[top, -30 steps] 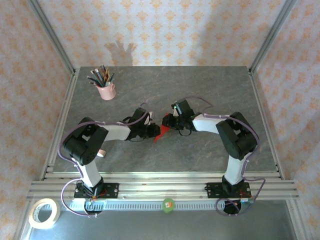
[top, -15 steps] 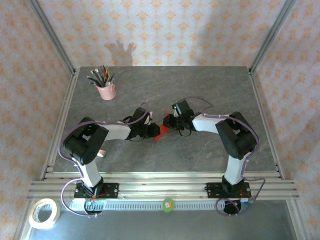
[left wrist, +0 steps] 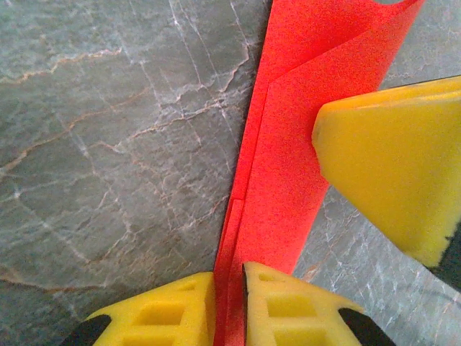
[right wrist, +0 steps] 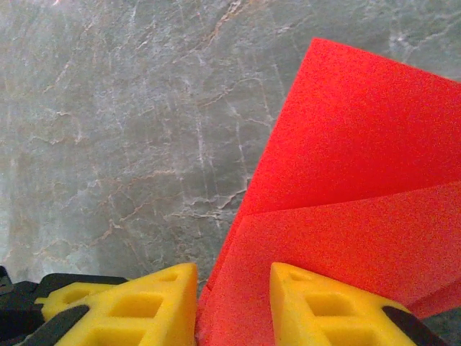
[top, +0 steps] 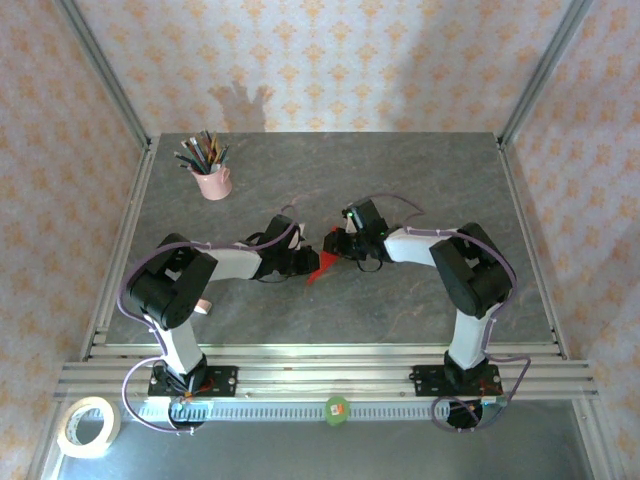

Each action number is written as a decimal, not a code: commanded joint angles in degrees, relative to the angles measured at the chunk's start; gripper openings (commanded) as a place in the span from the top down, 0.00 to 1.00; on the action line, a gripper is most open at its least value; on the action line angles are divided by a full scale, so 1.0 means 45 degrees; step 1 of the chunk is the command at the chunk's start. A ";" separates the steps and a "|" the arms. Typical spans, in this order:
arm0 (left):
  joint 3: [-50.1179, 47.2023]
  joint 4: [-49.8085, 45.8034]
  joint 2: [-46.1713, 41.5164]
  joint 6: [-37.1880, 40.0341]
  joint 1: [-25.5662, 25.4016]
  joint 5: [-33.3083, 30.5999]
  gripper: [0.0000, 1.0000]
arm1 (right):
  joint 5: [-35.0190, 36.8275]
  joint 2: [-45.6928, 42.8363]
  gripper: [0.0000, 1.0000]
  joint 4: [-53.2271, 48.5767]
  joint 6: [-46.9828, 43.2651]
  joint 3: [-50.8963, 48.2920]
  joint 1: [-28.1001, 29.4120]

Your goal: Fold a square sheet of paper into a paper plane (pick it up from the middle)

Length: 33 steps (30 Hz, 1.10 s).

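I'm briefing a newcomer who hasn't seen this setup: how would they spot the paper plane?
Find the grey table, then its middle, where the left pincer and right pincer meet. The paper plane is the narrow, creased sheet caught between them. It is the one bright red thing; the cup at the back left is pale pink.

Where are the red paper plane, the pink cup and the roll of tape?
paper plane (top: 316, 268), top view, its lower red part.
pink cup (top: 213, 185), top view, its side wall.
tape roll (top: 66, 430), top view, its pale band.
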 commanded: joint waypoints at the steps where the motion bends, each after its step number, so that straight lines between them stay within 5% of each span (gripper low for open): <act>1: -0.0250 -0.0266 0.1326 0.0405 -0.0111 -0.1119 0.82 | -0.0318 0.0069 0.68 0.0345 -0.0184 0.0148 0.0082; 21: -0.0226 -0.0353 0.1342 0.0419 -0.0111 -0.1191 0.84 | 0.0477 0.0930 0.72 -0.0810 -0.0379 0.0564 0.0065; 33: 0.0129 -0.1062 -0.1872 -0.0079 -0.0118 -0.2661 0.73 | 0.1179 0.1175 0.79 -0.2143 -0.0739 0.0955 0.0089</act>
